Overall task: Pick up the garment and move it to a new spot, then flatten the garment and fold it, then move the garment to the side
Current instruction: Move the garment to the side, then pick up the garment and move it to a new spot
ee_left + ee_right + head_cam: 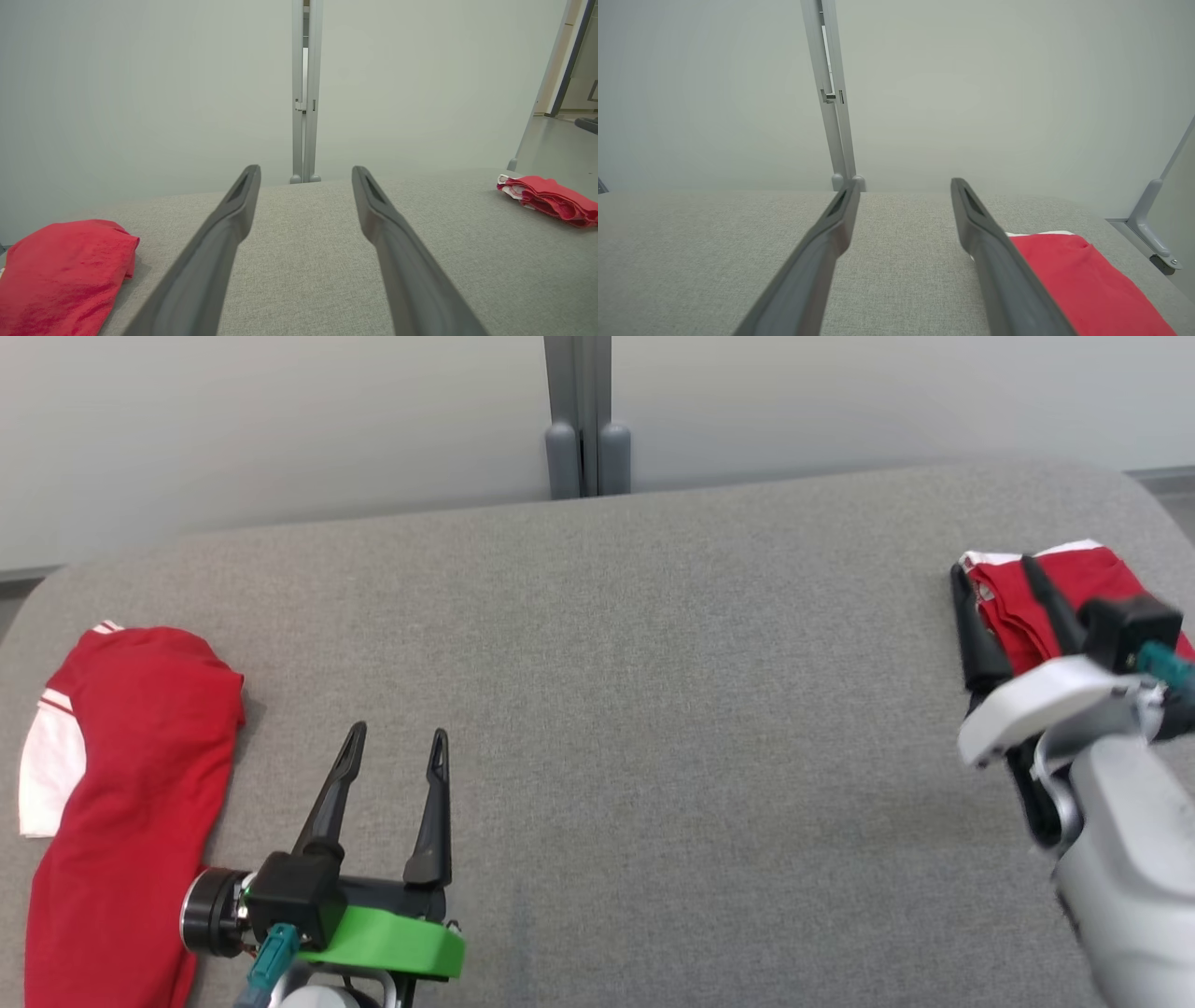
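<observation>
The folded garment (1092, 574), red with a white edge, lies at the far right of the head view, near the round edge of the grey pad (653, 709); the right gripper (991, 567) is right there with it, jaws spread wide and gripping nothing; in the right wrist view the garment sits at the lower right, just beside the right-hand finger, and that finger covers its near edge, so I cannot tell if they touch; in the head view the pale arm and its black block hide the lower part of the garment; the left gripper (398, 733) is at the lower left, jaws wide apart too and empty, above the grey pad; just to its left lies a loose red shirt (131, 784) with a white sleeve, not folded, cut off by the bottom of the frame; the two red things are well apart, with grey pad between them; a grey post (586, 420) stands behind the pad at the top middle, against a pale wall (280, 420); at the upper right of the left wrist view is a dark door frame (571, 51), and what lies past it is too small to make out.
</observation>
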### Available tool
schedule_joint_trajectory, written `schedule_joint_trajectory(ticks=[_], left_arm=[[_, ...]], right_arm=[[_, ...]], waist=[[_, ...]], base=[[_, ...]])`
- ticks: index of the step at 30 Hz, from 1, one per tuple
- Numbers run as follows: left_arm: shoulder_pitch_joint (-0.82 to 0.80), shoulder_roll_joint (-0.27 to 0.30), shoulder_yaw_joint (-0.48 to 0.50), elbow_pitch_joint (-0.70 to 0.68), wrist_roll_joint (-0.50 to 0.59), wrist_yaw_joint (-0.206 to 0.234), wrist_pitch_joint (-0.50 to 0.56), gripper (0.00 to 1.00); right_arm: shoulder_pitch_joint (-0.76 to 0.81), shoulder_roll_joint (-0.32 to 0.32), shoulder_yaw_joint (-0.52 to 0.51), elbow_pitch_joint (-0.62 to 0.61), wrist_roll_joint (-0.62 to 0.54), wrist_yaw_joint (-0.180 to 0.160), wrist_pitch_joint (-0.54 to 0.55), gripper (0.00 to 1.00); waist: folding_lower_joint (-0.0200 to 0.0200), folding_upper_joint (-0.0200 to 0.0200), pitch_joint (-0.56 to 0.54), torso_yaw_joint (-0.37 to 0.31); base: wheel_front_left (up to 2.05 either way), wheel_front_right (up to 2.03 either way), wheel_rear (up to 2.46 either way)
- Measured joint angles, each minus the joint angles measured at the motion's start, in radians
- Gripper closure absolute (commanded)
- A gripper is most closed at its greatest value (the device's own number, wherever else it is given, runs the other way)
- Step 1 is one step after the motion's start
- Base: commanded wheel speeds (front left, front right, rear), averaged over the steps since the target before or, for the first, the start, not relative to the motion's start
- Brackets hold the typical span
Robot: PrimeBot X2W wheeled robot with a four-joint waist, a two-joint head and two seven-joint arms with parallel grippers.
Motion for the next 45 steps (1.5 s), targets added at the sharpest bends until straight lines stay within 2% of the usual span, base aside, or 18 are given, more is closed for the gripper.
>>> schedule_joint_trajectory(ticks=[3,8,14,22,37,45], left_arm=[[0.024,0.000,0.007,-0.002,0.000,0.001,0.000,0.00],[0.056,0.000,0.011,0.000,-0.013,0.006,0.000,0.00],[0.081,0.000,0.017,0.017,-0.026,-0.001,0.000,0.00],[0.100,0.000,0.012,0.024,-0.026,0.003,0.000,0.00],[0.101,0.000,0.011,0.031,-0.024,0.003,0.000,0.00],[0.098,0.000,0.008,0.039,-0.026,0.008,0.000,0.00]], right_arm=[[0.120,0.079,-0.077,-0.122,-0.042,0.000,0.000,0.00],[0.271,0.188,-0.143,-0.276,-0.095,0.000,0.000,0.00],[0.373,0.240,-0.144,-0.374,-0.169,-0.001,0.000,0.00],[0.429,0.256,-0.145,-0.410,-0.186,-0.001,0.000,0.00],[0.430,0.258,-0.133,-0.408,-0.171,-0.001,0.000,0.00],[0.437,0.258,-0.120,-0.396,-0.165,-0.001,0.000,0.00]], waist=[[0.0000,0.0000,-0.029,-0.005],[0.0000,0.0000,-0.057,-0.014],[0.0000,0.0000,-0.070,-0.026],[0.0000,0.0000,-0.075,-0.029],[0.0000,0.0000,-0.074,-0.027],[0.0000,0.0000,-0.075,0.003]], base=[[0.00,0.00,0.00],[0.00,0.00,0.00],[0.00,0.00,0.00],[0.00,0.00,0.00],[0.00,0.00,0.00],[0.00,0.00,0.00]])
